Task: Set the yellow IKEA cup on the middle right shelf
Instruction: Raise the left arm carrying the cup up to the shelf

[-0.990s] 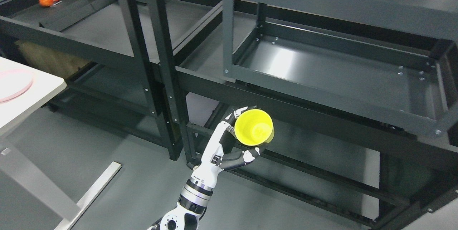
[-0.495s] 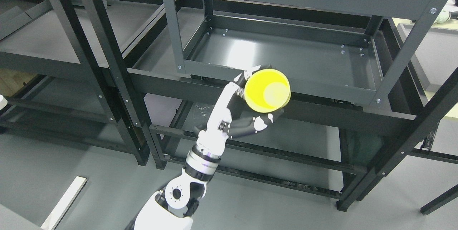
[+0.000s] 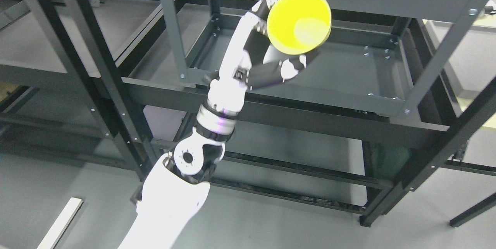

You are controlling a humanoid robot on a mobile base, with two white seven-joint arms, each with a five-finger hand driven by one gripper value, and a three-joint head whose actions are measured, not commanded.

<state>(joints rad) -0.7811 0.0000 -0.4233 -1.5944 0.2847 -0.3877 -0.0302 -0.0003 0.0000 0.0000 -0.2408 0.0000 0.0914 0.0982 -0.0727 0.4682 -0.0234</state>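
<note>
Dark metal shelving [image 3: 387, 107] fills the frame above a grey floor [image 3: 271, 225]. At upper centre, the yellow cup [image 3: 299, 21] is gripped by the left hand [image 3: 267, 47], fingers curled around its wall, its mouth turned toward the camera. It is held in front of the middle shelf tray [image 3: 348, 67], not resting on it.

The left robot hand [image 3: 267, 43] reaches up from the lower left of the frame to the upper middle, its fingers [image 3: 288, 69] wrapped around the yellow cup [image 3: 299, 22]. The cup's open mouth faces the camera. It hangs over the dark metal shelf [image 3: 348, 74] at centre right, in front of the crossbar [image 3: 387, 3] above. A pale strip [image 3: 60, 224] lies on the grey floor [image 3: 271, 225] at lower left.
</note>
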